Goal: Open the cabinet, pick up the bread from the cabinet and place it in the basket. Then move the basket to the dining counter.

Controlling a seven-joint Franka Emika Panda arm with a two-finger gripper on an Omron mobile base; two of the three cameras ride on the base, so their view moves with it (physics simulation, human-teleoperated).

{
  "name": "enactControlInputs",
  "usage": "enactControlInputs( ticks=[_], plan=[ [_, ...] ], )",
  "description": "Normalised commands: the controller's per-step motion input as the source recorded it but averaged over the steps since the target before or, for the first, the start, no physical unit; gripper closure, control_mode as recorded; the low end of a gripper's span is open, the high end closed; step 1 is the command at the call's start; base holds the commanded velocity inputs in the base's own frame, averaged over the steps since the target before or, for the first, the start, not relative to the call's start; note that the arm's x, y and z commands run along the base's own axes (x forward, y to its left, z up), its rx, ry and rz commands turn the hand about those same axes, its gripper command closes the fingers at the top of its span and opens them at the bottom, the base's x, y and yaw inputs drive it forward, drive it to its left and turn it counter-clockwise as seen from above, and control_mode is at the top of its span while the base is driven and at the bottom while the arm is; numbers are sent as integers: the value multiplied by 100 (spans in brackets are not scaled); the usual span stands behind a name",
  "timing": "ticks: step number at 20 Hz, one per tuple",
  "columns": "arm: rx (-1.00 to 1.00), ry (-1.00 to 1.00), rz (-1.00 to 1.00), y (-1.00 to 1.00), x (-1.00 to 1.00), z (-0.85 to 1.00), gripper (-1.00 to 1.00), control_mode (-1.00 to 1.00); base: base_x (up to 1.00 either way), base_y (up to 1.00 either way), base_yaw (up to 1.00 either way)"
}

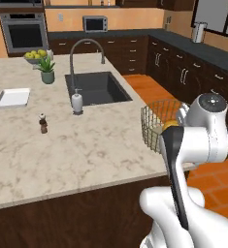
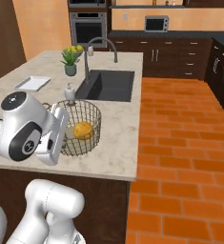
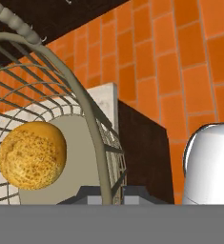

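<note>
Golden-tan wire basket [image 2: 77, 127], round and bowl-shaped, held just above the dining counter [image 2: 118, 138] close to its near edge, toward the near right corner beside the brick floor [image 2: 180, 143]. Inside, on the solid beige bottom, a small yellow-orange bread [image 2: 83, 129], rounded and rough-crusted, resting free of the mesh. Gripper [image 3: 106, 193] shut tight on the basket's wire wall, a rim wire passing straight up between the dark fingertips in the hand view; held by the wall, seemingly, so the whole basket travels with the loaf undisturbed. Judged from this: bread already loaded, basket already over the island top, with only lowering it and letting go left.

Farther along the same beige marbled top, a dark sink [image 2: 108, 85] with a curved tap [image 2: 101, 47] near the middle, a soap dispenser [image 2: 70, 92] just beside the basin. Toward the far left corner, a potted plant [image 2: 70, 61], a bowl of yellow fruit [image 1: 35, 55] and a flat white tray [image 1: 12, 97]. Nearer the left side, a small pepper mill [image 1: 43, 123], well apart from the basket.
</note>
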Motion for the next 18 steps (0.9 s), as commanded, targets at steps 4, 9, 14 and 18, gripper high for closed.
enactControlInputs(
  ticks=[4,9,14,18],
  plan=[
    [0,0,1,8,9,-3,100,-100,19,42,0],
    [0,3,10,22,53,-14,100,-100,0,0,0],
    [5,18,39,-5,100,-30,100,-100,0,0,0],
    [0,1,12,-14,95,-60,100,-100,0,0,0]
  ],
)
